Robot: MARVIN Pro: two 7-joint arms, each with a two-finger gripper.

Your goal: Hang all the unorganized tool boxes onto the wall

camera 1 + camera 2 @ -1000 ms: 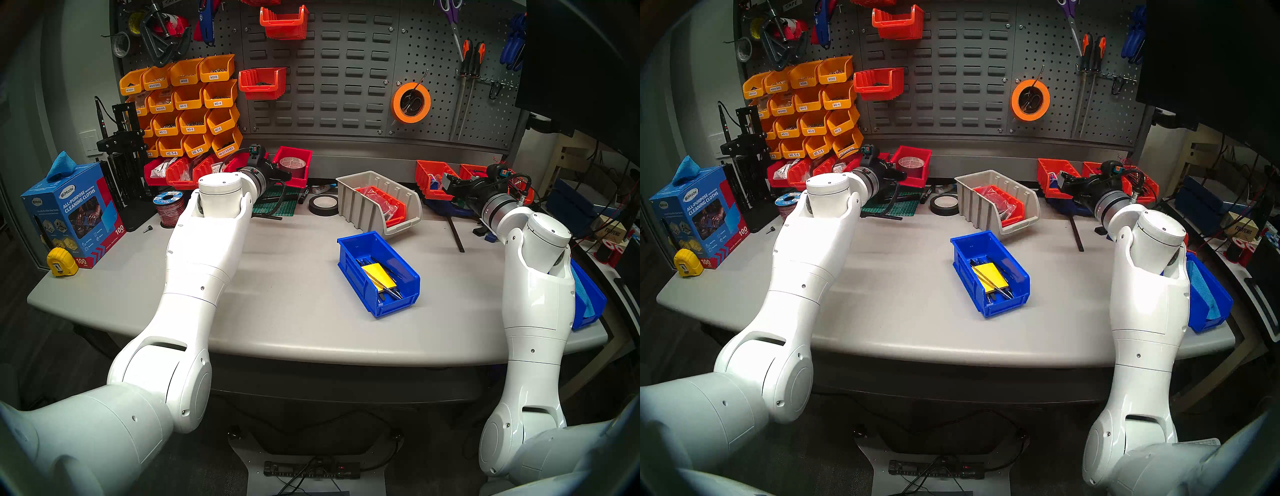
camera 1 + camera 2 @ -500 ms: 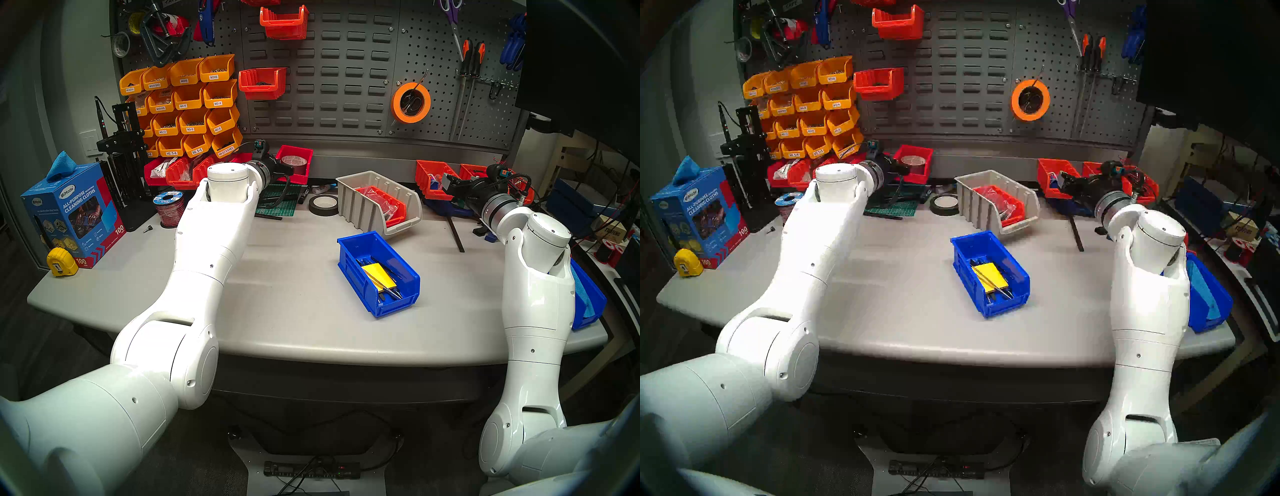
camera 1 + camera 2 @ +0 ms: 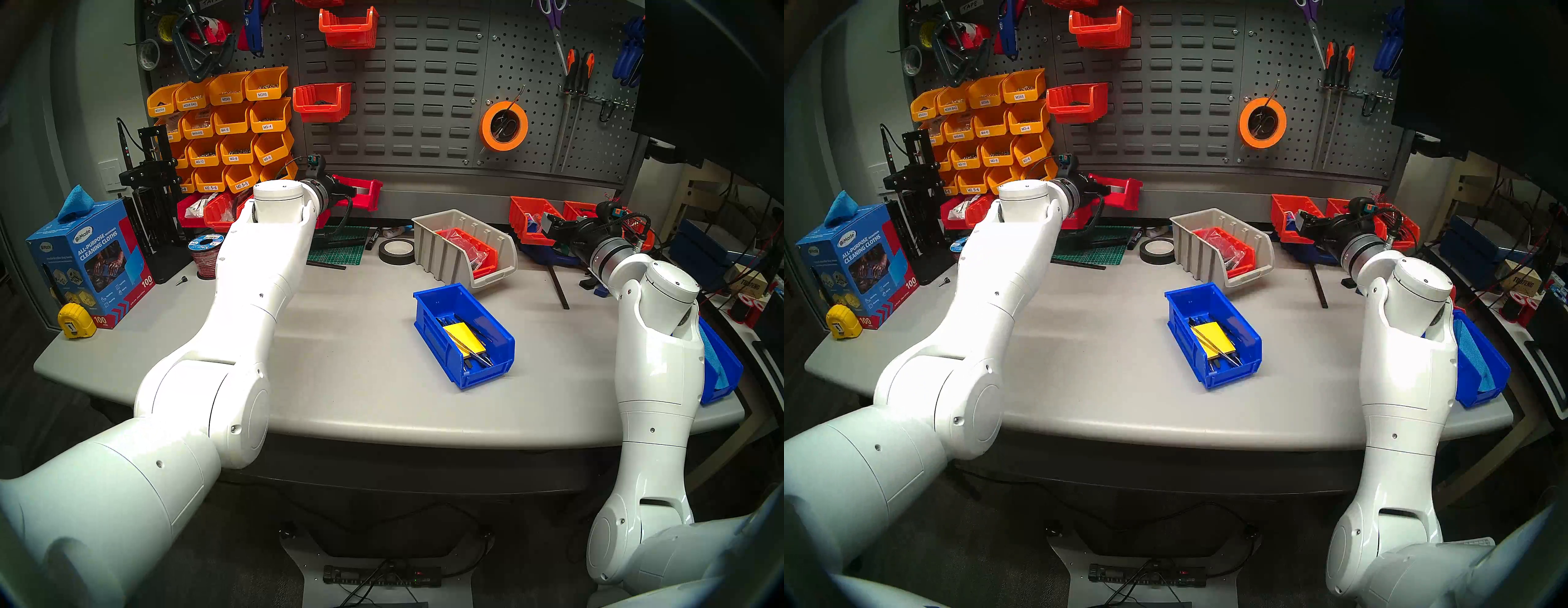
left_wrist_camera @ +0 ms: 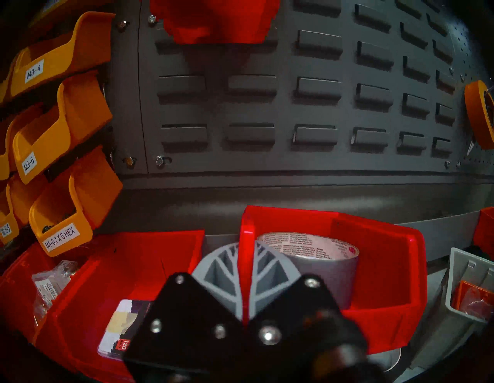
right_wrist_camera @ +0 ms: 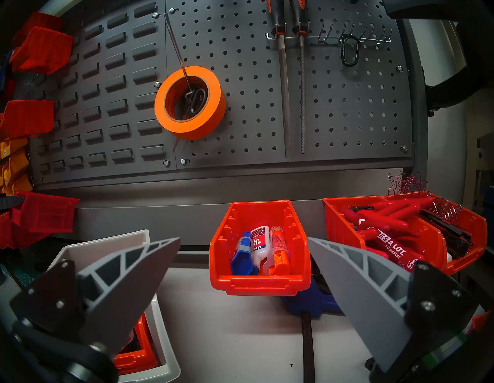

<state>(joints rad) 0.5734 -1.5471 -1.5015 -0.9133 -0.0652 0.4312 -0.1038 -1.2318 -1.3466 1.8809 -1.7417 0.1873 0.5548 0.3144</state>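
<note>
While level, the left tool (image 4: 244,294) pinches the red bin's (image 4: 379,267) wall.

The left gripper (image 4: 244,291) is clamped on the near side wall of a red open-front plastic bin (image 4: 387,267) — inside stands a grey roll of duct tape (image 4: 320,256). Beyond rises the dark grey louvred metal panel (image 4: 307,88); small yellow-orange labelled bins (image 4: 66,149) hang at left.

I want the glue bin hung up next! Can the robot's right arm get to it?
Probably yes. The right gripper is open and points straight at the orange bin with glue bottles, with nothing between them.
</note>
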